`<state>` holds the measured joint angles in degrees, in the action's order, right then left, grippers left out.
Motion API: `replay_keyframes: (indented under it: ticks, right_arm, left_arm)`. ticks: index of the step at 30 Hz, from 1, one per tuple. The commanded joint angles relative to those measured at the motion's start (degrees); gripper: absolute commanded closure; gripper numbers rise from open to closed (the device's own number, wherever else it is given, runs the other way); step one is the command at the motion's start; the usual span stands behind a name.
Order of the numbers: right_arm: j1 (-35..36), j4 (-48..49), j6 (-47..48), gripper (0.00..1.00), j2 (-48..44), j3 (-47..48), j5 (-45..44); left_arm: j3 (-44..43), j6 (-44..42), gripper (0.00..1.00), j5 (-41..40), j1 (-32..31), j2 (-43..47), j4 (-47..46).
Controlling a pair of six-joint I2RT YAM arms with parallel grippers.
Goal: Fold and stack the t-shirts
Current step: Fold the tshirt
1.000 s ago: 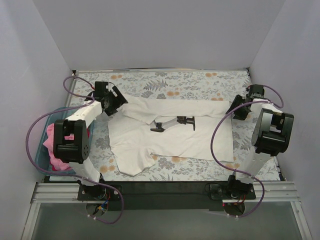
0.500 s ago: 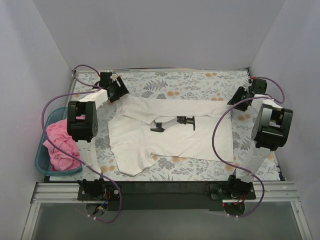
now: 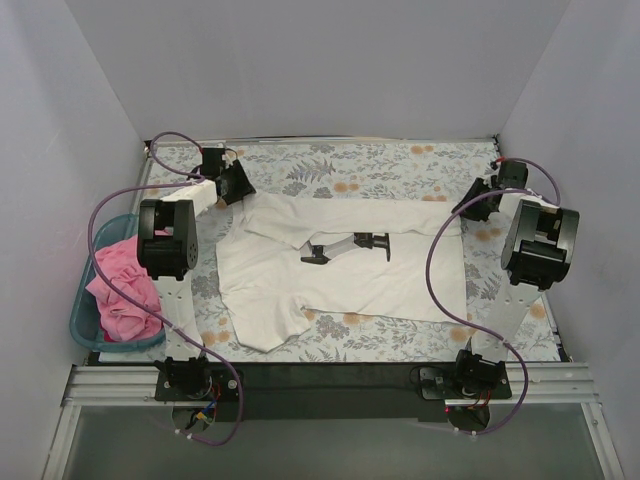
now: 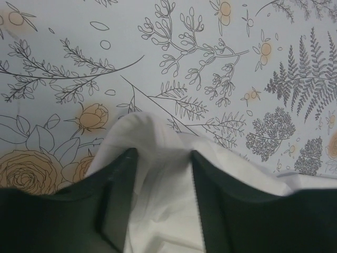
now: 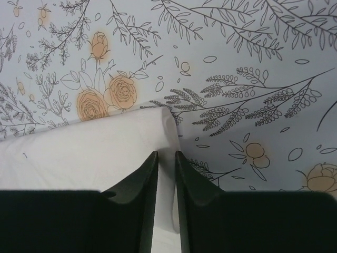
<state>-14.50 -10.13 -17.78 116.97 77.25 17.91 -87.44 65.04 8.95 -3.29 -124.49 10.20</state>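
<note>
Floral table [image 3: 340, 165]: white shirt [image 3: 400, 275] looks light and floppy, best held by its far corners, where left jaws clamp bunched cloth and right jaws pinch a thin edge.

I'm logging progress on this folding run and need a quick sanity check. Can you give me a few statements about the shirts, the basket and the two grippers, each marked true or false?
1. The pink t-shirt lies bunched in the teal basket at the table's left side. True.
2. The white t-shirt is stacked on the pink one. False: it lies spread on the floral cloth, apart from the basket.
3. The right gripper has its jaws nearly closed on an edge of the white t-shirt. True.
4. The left gripper is at the shirt's near edge. False: both grippers are at its far corners.
</note>
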Motion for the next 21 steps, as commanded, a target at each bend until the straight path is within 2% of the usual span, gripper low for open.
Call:
replay_keyframes:
  ticks: [1,2,4,5,6,8,11,12,18,21]
  right_arm:
    - [-0.17,1.60,0.11,0.78,1.59,2.02,1.34]
    - [-0.09,1.61,0.20,0.87,1.77,2.20,1.42]
    - [-0.09,1.52,0.64,0.97,2.21,2.55,1.07]
    - [-0.09,1.52,0.99,0.99,2.30,2.99,0.03]
    - [-0.17,1.52,1.25,0.99,2.21,3.16,-0.68]
    - [-0.35,1.52,1.96,0.99,2.48,3.87,-2.69]
    - [-1.14,1.52,2.22,0.99,2.83,4.66,-4.28]
    - [-1.23,1.52,2.22,0.99,2.91,5.18,-4.38]
    - [-1.41,1.43,2.49,0.99,5.37,8.96,-3.15]
    - [-1.41,1.43,2.40,0.99,5.55,9.32,-2.27]
  left_arm:
    - [-1.77,-1.67,0.64,-0.42,-0.05,-1.28,-0.09]
    - [-1.77,-1.93,0.70,-0.95,-0.05,-1.46,-0.26]
    - [-1.68,-2.28,0.84,-2.52,0.04,-1.64,-0.35]
    - [-1.77,-2.46,0.93,-4.10,0.12,-1.72,-0.53]
    - [-1.68,-2.28,0.97,-4.90,0.56,-1.81,-0.79]
    - [-1.77,-1.76,1.00,-5.78,1.53,-2.43,-1.05]
    - [-1.77,0.96,1.00,-5.61,3.20,-2.78,-0.97]
    - [-1.60,2.10,1.00,-4.83,5.81,-2.78,-1.05]
    - [-3.87,2.38,0.99,-1.31,6.19,-4.18,-2.02]
    - [-4.41,2.90,0.89,0.98,6.28,-4.36,-2.11]
